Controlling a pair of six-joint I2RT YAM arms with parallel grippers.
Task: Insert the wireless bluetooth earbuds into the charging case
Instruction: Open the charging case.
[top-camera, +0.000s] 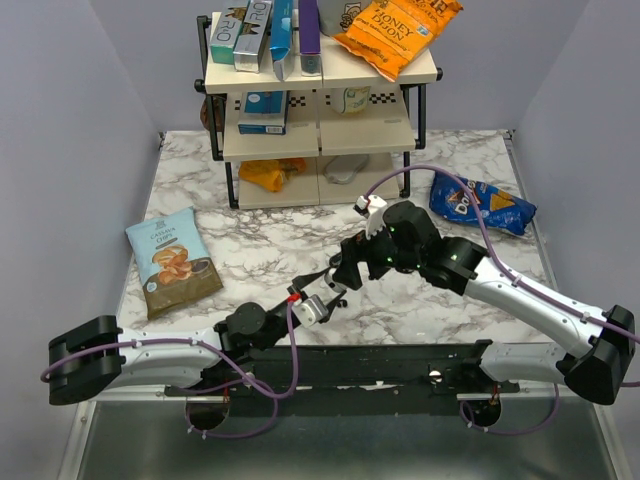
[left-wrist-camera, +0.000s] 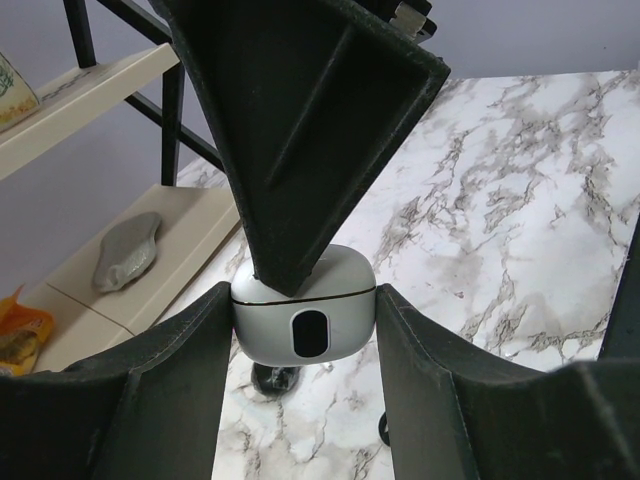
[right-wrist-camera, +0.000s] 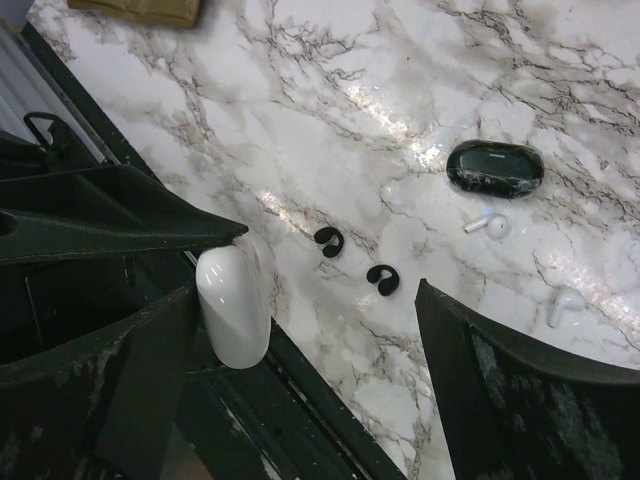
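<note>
Two tiny black earbuds (right-wrist-camera: 328, 241) (right-wrist-camera: 383, 279) lie on the marble table, side by side. The black oval charging case (right-wrist-camera: 494, 168) lies closed beyond them; it also shows in the left wrist view (left-wrist-camera: 272, 378), under the held thing. My left gripper (left-wrist-camera: 305, 300) is shut on a larger pale grey case (left-wrist-camera: 305, 335), not the black one, and holds it above the table. My right gripper (right-wrist-camera: 330, 260) is open wide above the earbuds. One of its fingers (left-wrist-camera: 300, 150) presses its tip on the grey case's lid. In the top view both grippers (top-camera: 335, 285) meet mid-table beside the earbuds.
Two white earbuds (right-wrist-camera: 487, 225) (right-wrist-camera: 565, 303) lie near the black case. A shelf rack (top-camera: 320, 100) with boxes and snacks stands at the back. A cassava chips bag (top-camera: 172, 260) lies at the left, a blue chips bag (top-camera: 482, 205) at the right. The black base rail (right-wrist-camera: 330, 400) runs along the near edge.
</note>
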